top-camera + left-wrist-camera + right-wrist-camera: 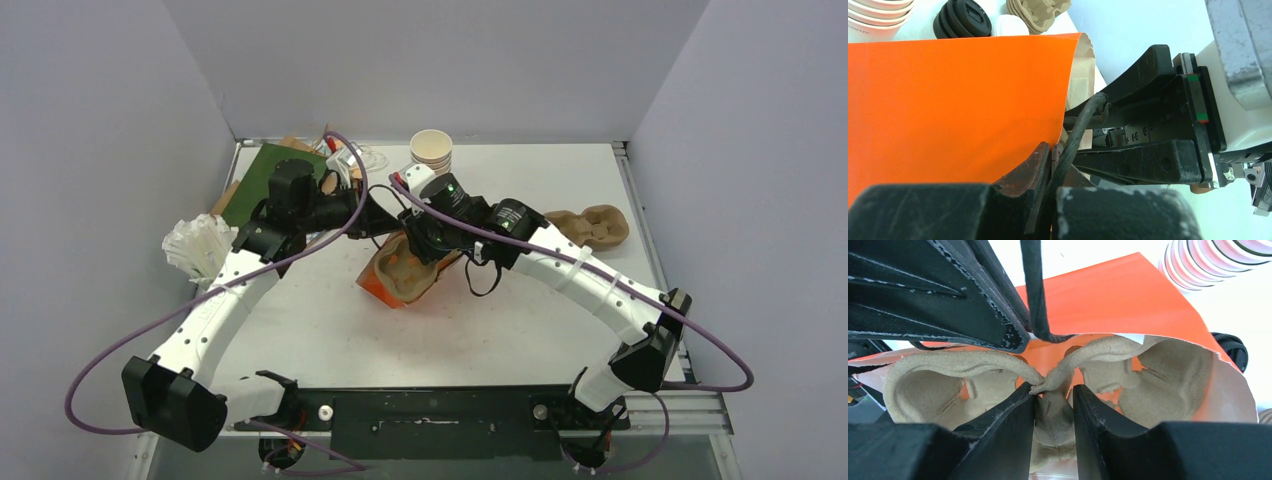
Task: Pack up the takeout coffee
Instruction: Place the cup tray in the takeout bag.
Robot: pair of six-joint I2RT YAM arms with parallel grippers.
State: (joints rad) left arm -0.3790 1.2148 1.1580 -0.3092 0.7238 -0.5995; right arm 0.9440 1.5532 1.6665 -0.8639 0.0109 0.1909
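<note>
Top external view: orange paper bag [948, 100] standing upright in the middle of the white table [330, 340], both arms bent over it. Inside the bag's mouth, a brown pulp cup tray [923, 385], partly in, 2 cup holes showing.

Right tool [1054, 415]: partly closed, squeezing the tray's thin middle ridge. Left tool [1050, 167]: shut tight on the bag's top edge, keeping the mouth up. Dark cord [1083, 120] pinched there too, or just beside it; hard to tell which.

Takeout coffee with green sides and lids: not seen in any view, maybe hidden behind the arms. At the far side, a stack of bare white cups [431, 150], a pile of black lids [962, 19] and a spare brown tray [592, 226].

Likely step: getting the tray into the bag. No coffee packed yet.

Things to go wrong from here:
- Bag edge slipping out of the left tool, mouth flopping shut.
- Tray corner catching the paper lip and tearing it under a hard push.
- Soft ridge bending from the squeeze.
- 2 tools very close together, easy to bump.
- Cord snagging on a finger.
</note>
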